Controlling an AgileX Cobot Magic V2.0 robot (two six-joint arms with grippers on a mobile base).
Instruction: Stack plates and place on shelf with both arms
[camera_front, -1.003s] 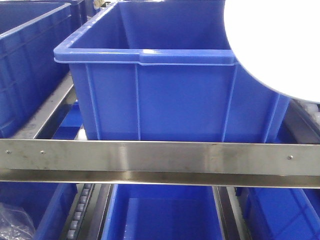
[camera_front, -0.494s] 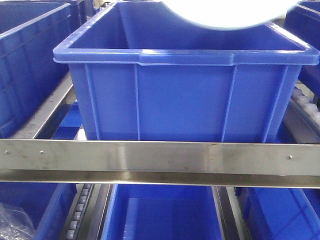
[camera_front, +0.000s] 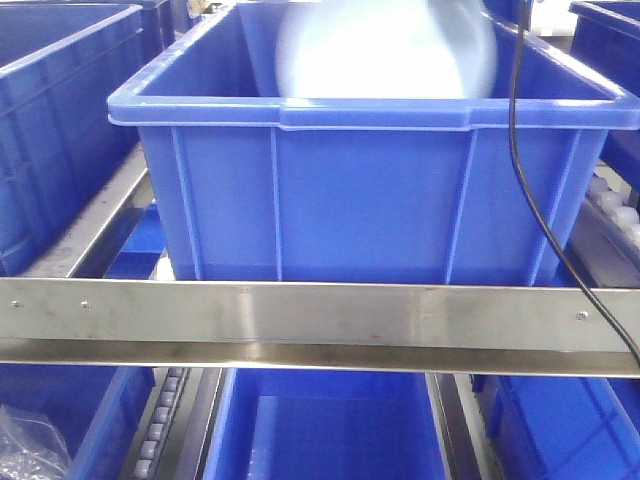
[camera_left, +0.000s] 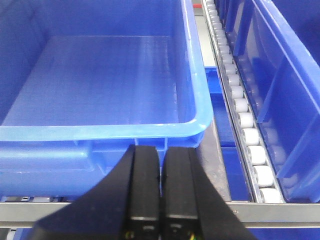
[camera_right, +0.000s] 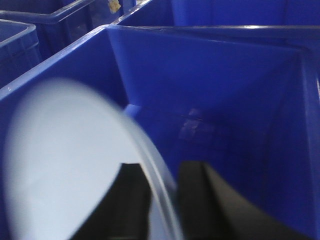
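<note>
No brand, label or writing is legible in any view.

Front view: a blurred pale plate (camera_front: 385, 50) sits inside the big blue crate (camera_front: 360, 190), above its front rim; the crate rests on the steel shelf (camera_front: 320, 315). A black cable (camera_front: 530, 190) hangs at right.

Left wrist view: the left gripper (camera_left: 161, 192) has its fingers pressed together, holding nothing, just before the crate's near rim.

Right wrist view: the right gripper (camera_right: 162, 200) pinches the plate's rim between its fingers, the plate tilted on edge inside the crate.
</note>
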